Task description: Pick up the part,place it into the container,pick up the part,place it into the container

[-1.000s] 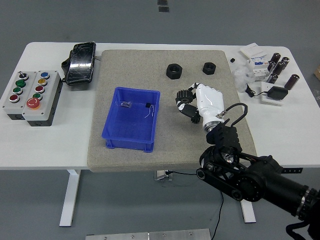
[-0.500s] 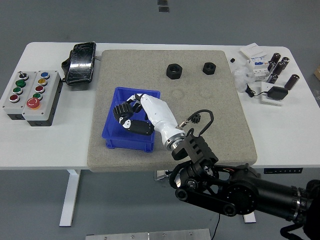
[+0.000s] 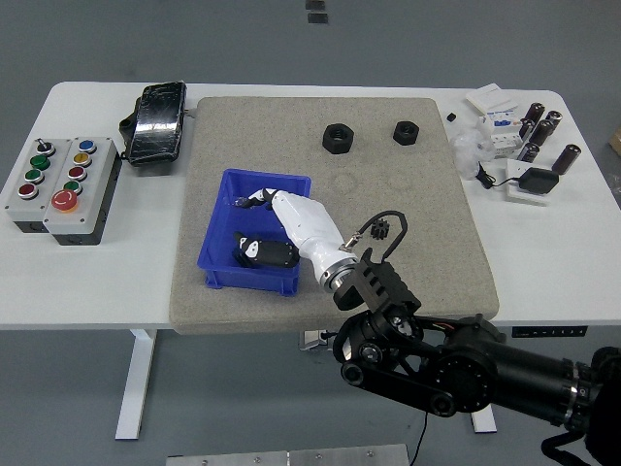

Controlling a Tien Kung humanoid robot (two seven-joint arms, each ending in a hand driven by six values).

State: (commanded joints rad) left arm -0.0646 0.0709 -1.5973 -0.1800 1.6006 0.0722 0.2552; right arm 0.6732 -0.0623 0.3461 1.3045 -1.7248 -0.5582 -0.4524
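the right hand (image 3: 260, 228), a glossy white shell with black jointed fingers, reaches down into the blue container (image 3: 224, 204) from the mat's near edge. its fingers hang loose and parted inside the bin, grasping nothing. a black gear-shaped part (image 3: 243, 245) lies on the bin floor toward the near wall, just under the fingers (whether they touch it cannot be told); it is roundish, so no long axis can be made out. the container is a shallow rectangular plastic tray, its long side running from the mat's near edge toward the far edge, sitting on the left half of a coarse grey felt mat (image 3: 388, 194).

near the mat's far edge sit two black hexagonal nuts, the larger nut (image 3: 338, 138) left of the smaller nut (image 3: 405, 131), well apart from the bin. on the white table (image 3: 87, 282), a grey button box (image 3: 60, 182) with coloured round buttons lies at the left edge, and a black pouch (image 3: 155, 121) at the far left. dark cylinders (image 3: 543, 131) and white boxes crowd the far right corner.
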